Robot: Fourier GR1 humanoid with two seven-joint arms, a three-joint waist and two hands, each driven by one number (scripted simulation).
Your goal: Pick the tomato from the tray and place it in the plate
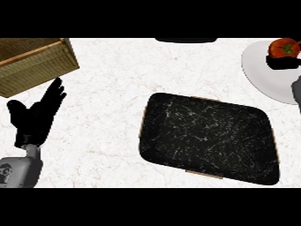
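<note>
- You've got a woven basket [29, 66] at the far left corner of the white marbled bench [114, 88], well apart from the action.
- A dark shape [186, 40] pokes in at the far edge, middle of your view; you can't tell what it is.
- The black tray [208, 137], speckled and with a pale wooden rim, sits in the centre, turned a little askew. It lies between your two arms and just beside the plate [260, 73].
- Your left robot hand [32, 117] rests at the left, fingers straight and apart, pointing up toward the basket, holding nothing.
- Over to the right: your right robot hand [283, 62] is clamped on the tomato [284, 47], black fingers curled under and beside it.
- The tomato is above the far part of the white plate, at the right edge of your view. You can't tell whether it touches the plate.
- It's round, so no long axis to speak of; its stem end tips toward the far right.
- Look of it: glossy red-orange skin with a small green stalk on top, the lower half hidden by the fingers.
</note>
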